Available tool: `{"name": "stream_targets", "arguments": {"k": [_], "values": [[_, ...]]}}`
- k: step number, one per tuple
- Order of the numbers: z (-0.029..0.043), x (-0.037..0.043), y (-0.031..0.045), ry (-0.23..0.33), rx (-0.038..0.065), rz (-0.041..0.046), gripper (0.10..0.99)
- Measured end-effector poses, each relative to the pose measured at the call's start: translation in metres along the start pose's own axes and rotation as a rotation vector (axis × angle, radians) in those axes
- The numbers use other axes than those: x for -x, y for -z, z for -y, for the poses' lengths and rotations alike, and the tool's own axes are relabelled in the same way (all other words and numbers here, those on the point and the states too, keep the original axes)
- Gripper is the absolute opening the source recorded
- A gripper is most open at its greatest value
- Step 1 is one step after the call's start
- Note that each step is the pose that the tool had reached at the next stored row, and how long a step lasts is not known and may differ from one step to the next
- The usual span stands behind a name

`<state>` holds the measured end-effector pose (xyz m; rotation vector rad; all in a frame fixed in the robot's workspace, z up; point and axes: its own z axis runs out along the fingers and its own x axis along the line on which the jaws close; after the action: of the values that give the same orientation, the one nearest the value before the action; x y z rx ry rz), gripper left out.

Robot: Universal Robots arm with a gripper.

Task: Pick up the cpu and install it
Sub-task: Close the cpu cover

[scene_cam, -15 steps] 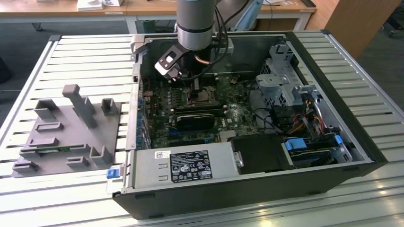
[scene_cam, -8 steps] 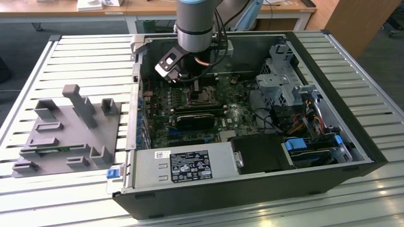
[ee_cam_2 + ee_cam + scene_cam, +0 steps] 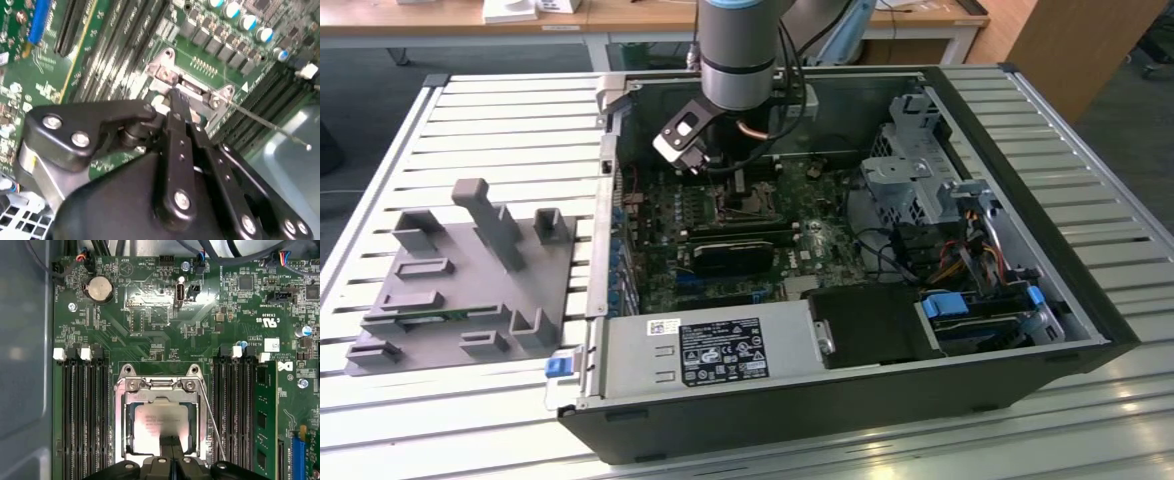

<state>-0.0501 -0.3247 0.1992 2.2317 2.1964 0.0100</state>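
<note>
In the exterior view I see the gripper (image 3: 724,172) down inside the open computer case (image 3: 854,405), over the motherboard's (image 3: 720,270) socket (image 3: 750,205). In the second wrist view its fingers (image 3: 176,125) are pressed together, with nothing between them. In the first wrist view the cpu (image 3: 159,421) lies flat in the socket, with the fingertips (image 3: 170,444) resting on one edge of it.

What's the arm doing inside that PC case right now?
The arm holds its gripper low inside the open computer case, over the motherboard. The cpu lies flat in the socket frame. The fingers are shut, with their tips at the cpu's edge. Whether they touch it can't be told.
</note>
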Motion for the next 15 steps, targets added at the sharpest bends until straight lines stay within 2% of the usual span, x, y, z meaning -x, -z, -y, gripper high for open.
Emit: {"name": "stream_targets", "arguments": {"k": [1, 4, 6, 15], "values": [[-0.0003, -0.0005, 0.0016, 0.000, 0.001, -0.0019, 0.106], [-0.0002, -0.0002, 0.0118, 0.000, 0.000, -0.0003, 0.106], [-0.0010, -0.0002, 0.0125, 0.000, 0.000, -0.0006, 0.106], [-0.0133, -0.0004, 0.0123, 0.000, 0.000, -0.0005, 0.106]]}}
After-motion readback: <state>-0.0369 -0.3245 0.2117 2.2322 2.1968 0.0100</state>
